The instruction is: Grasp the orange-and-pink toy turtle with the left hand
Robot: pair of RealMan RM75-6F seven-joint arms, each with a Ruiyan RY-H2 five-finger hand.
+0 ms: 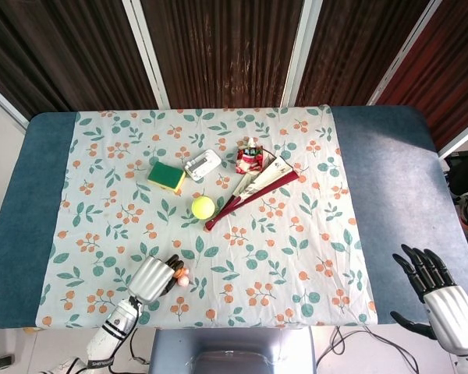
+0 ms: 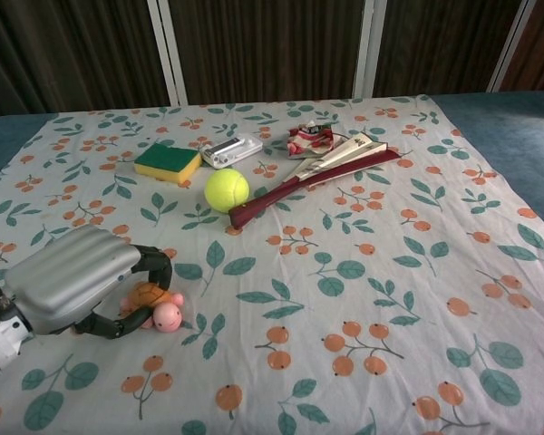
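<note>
We see blue worktop [image 1: 390, 187] under floral cloth [image 1: 296, 257], dark curtains [image 1: 218, 47] behind. Left hand [image 2: 68, 281] curled around toy turtle [image 2: 159, 305], near cloth's front-left edge. Right hand [image 1: 441, 300] spread, empty.

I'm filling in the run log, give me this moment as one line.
left hand: fingers curled around toy turtle, turtle on tablecloth | right hand: open, idle | tennis ball: untouched
</note>
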